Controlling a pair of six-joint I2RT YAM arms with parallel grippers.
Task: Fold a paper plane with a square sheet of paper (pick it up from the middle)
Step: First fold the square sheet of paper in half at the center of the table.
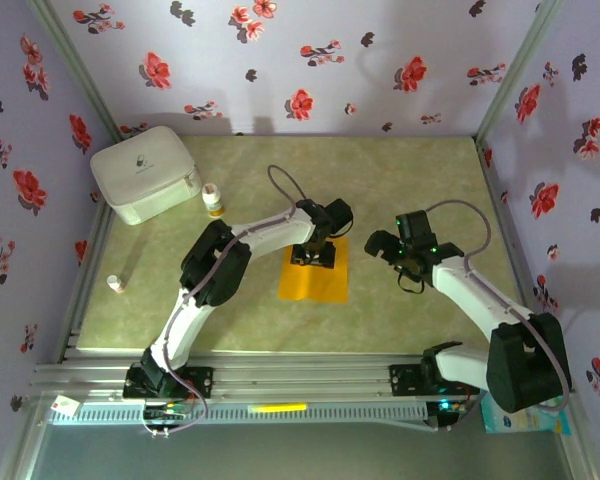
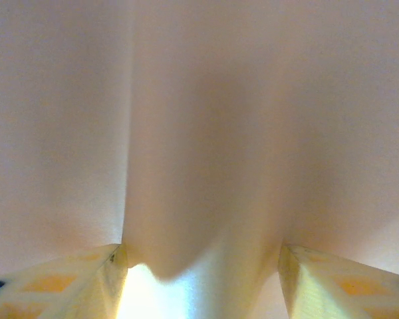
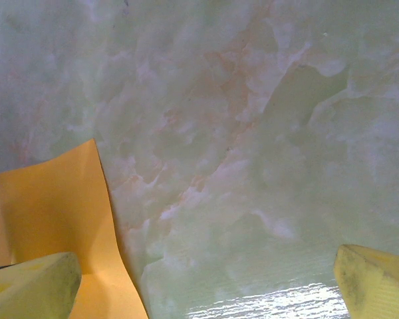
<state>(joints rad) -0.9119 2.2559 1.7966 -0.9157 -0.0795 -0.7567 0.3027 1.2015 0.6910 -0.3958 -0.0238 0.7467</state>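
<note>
Square sheet of paper (image 1: pixel 315 282): you find it lying flat on the table (image 1: pixel 410 175), nearer to you than the white bottle (image 1: pixel 212 200) and to that bottle's right.
Progress: you have no finished fold yet. Only the pick-up from the middle is under way, so every crease of the plane is left to do.
Heading: it has no nose and no long axis. It is a plain square, its edges nearly square to the table's.
Left gripper (image 1: pixel 313 254): it is down on the sheet's far-middle part, right of the bottle. Your wrist view shows the paper humped up between the spread fingers (image 2: pixel 60 282); you cannot tell whether they grip it.
Right gripper (image 1: pixel 392 258): it is spread wide and empty, farther right of the bottle, past the sheet's edge.
</note>
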